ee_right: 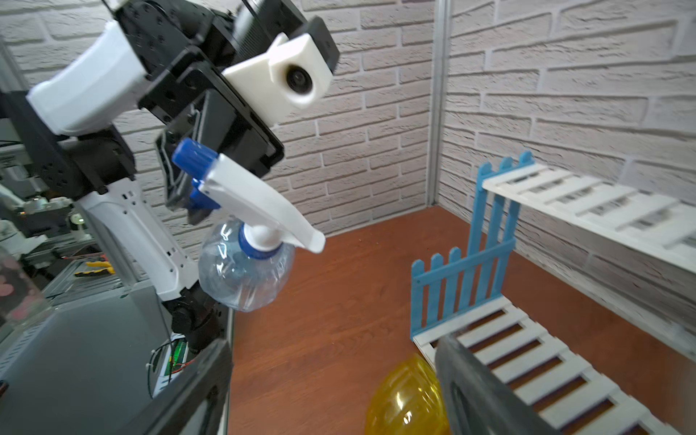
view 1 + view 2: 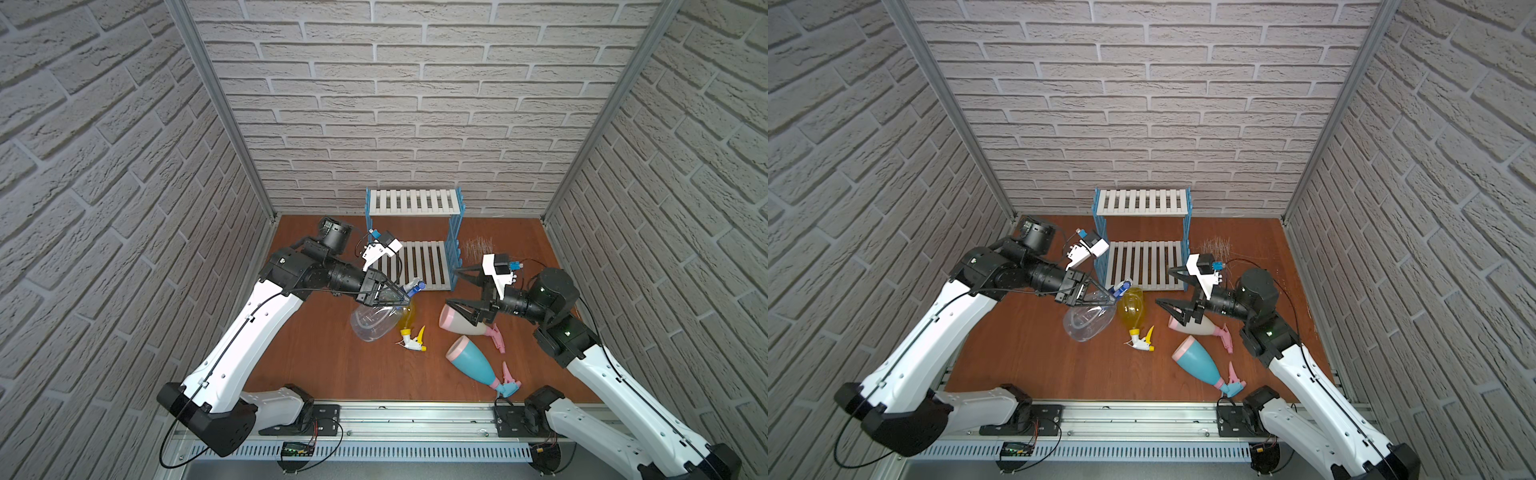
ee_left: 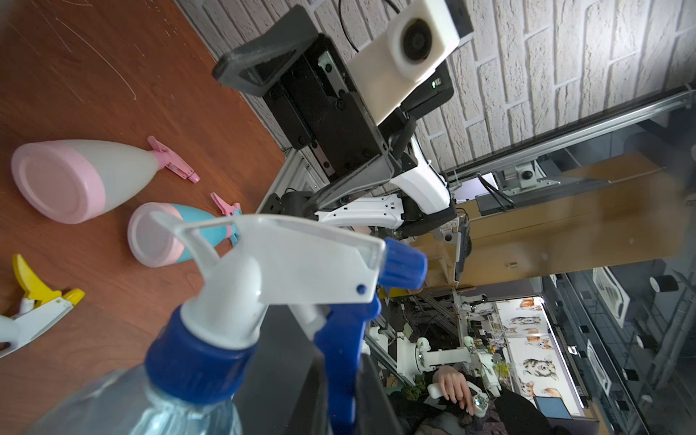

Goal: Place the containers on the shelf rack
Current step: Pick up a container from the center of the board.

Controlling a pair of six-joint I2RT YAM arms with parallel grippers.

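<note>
My left gripper [image 2: 409, 293] [image 3: 341, 399] is shut on the blue trigger of the clear spray bottle [image 2: 372, 324] [image 2: 1088, 322] [image 1: 244, 271], which hangs tilted above the table in front of the shelf rack's [image 2: 415, 201] [image 2: 1142, 201] [image 1: 489, 339] left corner. The yellow bottle [image 2: 1130, 309] [image 1: 406, 399] lies on the table beside it. My right gripper [image 2: 455, 286] [image 2: 1165, 286] [image 1: 331, 376] is open and holds nothing, near the rack's front right corner and above the base of the lying cream bottle [image 2: 461, 324] [image 3: 75, 177]. The light blue bottle [image 2: 473, 361] [image 2: 1198, 359] lies nearer the front.
Both shelves of the rack are bare. Brick-patterned walls close in the back and both sides. A metal rail [image 2: 415, 419] with the arm bases runs along the front edge. Thin pale scratches or straws [image 2: 478, 245] mark the table right of the rack.
</note>
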